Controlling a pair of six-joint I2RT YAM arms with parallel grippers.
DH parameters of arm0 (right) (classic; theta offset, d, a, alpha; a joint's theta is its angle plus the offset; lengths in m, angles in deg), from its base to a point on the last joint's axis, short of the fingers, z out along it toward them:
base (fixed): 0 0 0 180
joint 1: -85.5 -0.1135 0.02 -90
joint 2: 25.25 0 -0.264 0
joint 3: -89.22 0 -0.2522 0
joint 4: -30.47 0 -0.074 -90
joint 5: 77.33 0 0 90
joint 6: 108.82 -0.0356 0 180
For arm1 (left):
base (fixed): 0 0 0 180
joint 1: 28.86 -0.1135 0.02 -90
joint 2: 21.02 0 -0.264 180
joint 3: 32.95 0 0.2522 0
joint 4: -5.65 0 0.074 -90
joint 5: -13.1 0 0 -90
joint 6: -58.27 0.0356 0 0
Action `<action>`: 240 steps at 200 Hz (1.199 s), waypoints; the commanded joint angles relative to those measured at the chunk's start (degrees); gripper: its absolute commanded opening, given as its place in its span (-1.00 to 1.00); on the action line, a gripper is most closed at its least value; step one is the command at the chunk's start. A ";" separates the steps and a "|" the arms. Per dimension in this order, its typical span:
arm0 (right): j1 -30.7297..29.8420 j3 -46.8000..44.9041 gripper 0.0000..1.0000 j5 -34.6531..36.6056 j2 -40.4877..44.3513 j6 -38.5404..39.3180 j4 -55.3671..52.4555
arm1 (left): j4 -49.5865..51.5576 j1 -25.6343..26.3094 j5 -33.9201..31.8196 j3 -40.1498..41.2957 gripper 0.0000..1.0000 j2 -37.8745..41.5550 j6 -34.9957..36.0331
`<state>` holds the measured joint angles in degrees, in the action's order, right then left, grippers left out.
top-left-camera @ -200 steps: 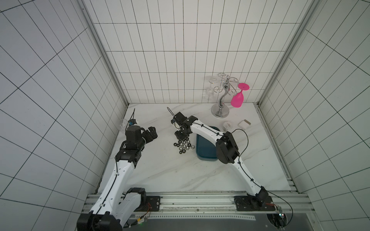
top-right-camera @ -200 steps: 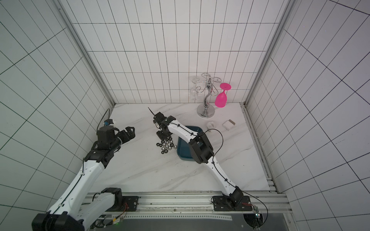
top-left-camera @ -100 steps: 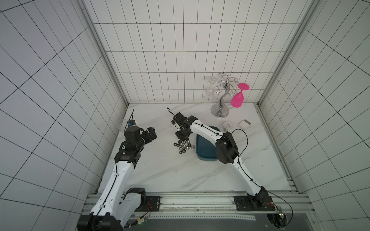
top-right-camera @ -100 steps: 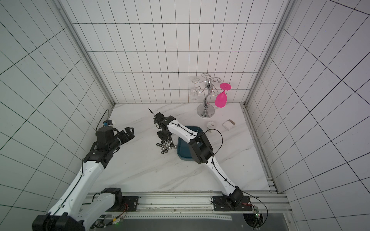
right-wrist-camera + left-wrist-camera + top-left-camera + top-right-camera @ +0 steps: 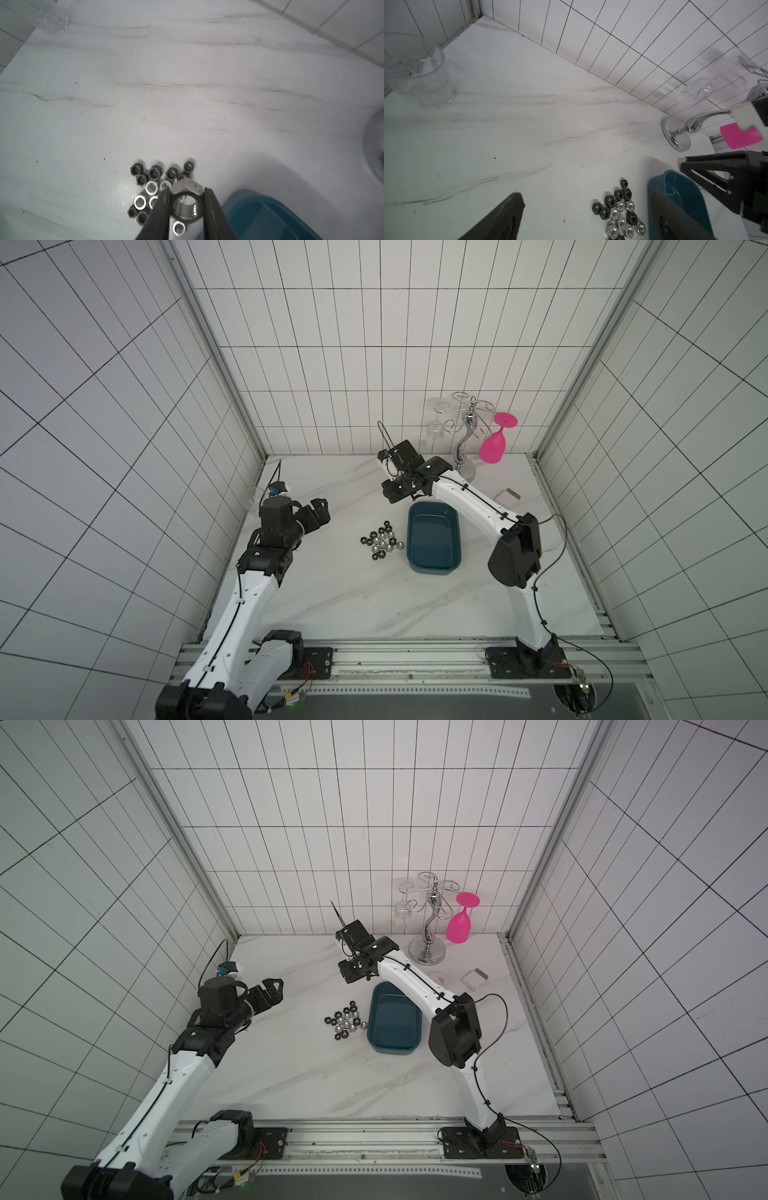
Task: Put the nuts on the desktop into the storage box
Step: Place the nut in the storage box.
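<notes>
Several small black and silver nuts (image 5: 382, 540) (image 5: 346, 1022) lie clustered on the white marble desktop (image 5: 332, 593), just left of the dark teal storage box (image 5: 432, 539) (image 5: 395, 1021). My right gripper (image 5: 392, 494) (image 5: 187, 189) hangs above the desktop behind the cluster, shut on one silver nut (image 5: 187, 204) with its threaded hole facing the right wrist camera. Below it that view shows the cluster (image 5: 153, 187) and a corner of the box (image 5: 270, 218). My left gripper (image 5: 318, 512) (image 5: 586, 194) is open and empty, left of the nuts (image 5: 620, 212).
A chrome glass rack (image 5: 465, 464) with a pink glass (image 5: 492, 445) and a clear glass stands at the back right. A small white box (image 5: 508, 495) lies right of the storage box. A clear cup (image 5: 417, 72) sits by the left wall.
My right gripper has shut on a silver nut at the cluster and lifted it up and back. The left arm has barely moved.
</notes>
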<state>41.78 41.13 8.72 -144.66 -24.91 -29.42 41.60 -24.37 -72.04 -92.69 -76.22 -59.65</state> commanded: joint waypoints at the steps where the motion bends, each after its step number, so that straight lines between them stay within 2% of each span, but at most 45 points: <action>1: 5.08 -10.11 -0.60 0.77 5.27 -2.66 -0.50 | -0.05 2.35 0.79 -2.50 0.97 -2.32 -0.36; 26: 8.52 -18.82 -0.59 -0.05 8.83 -2.25 -0.85 | -1.07 4.14 0.73 -3.45 0.97 -5.08 -2.02; 56: 9.54 -21.85 -0.58 -0.46 7.23 -0.95 -2.20 | -2.31 5.50 1.03 -4.15 0.97 -7.54 -3.44; 189: 8.86 -9.18 -0.50 -1.34 -9.19 0.28 -6.17 | -0.23 6.51 -0.64 -4.45 0.97 -8.10 -1.38; 240: 8.22 -8.13 -0.19 -1.09 -10.75 0.46 -7.14 | 0.03 6.50 -1.41 -3.81 0.97 -7.04 -0.95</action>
<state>50.65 31.29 7.41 -154.11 -24.84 -34.42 41.34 -17.97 -72.37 -95.90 -84.57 -61.70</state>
